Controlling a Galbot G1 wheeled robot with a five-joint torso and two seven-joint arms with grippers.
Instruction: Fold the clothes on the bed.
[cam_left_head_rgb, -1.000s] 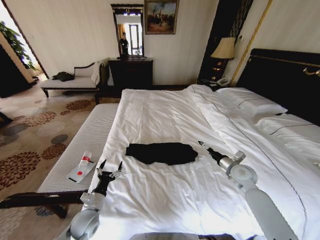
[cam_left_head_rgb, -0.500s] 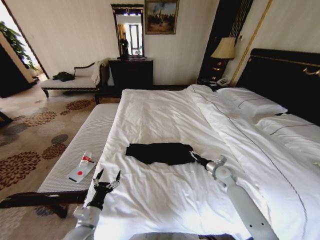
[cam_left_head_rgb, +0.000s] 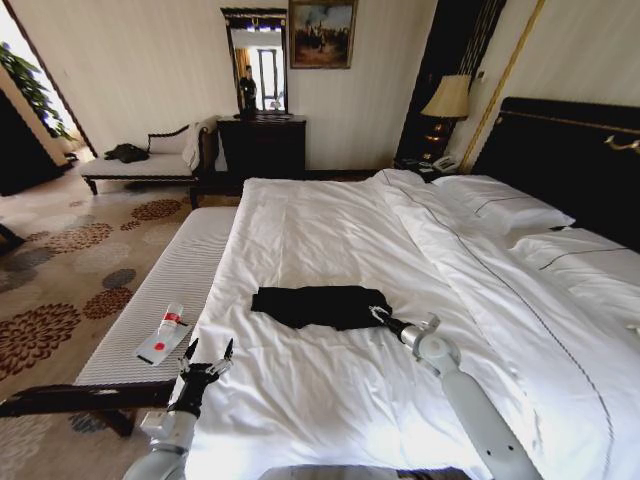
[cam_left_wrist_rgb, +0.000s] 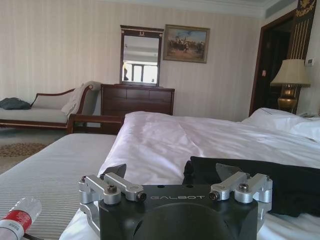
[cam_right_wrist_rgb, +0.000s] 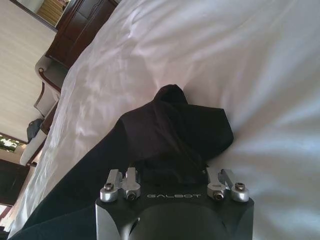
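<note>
On the far left a striped bench (cam_left_head_rgb: 150, 300) runs along the bed's side, with a bottle (cam_left_head_rgb: 170, 320) lying on it. The left gripper (cam_left_head_rgb: 205, 355) hangs at the near left edge of the bed (cam_left_head_rgb: 320, 230), its fingers spread wide apart and holding nothing. The black top (cam_left_head_rgb: 320, 305) lies bunched on the white duvet (cam_left_head_rgb: 330, 400) near the middle of the bed. The right gripper (cam_left_head_rgb: 378, 316) sits at the top's right end, on the fabric; I cannot tell whether it grips it.
</note>
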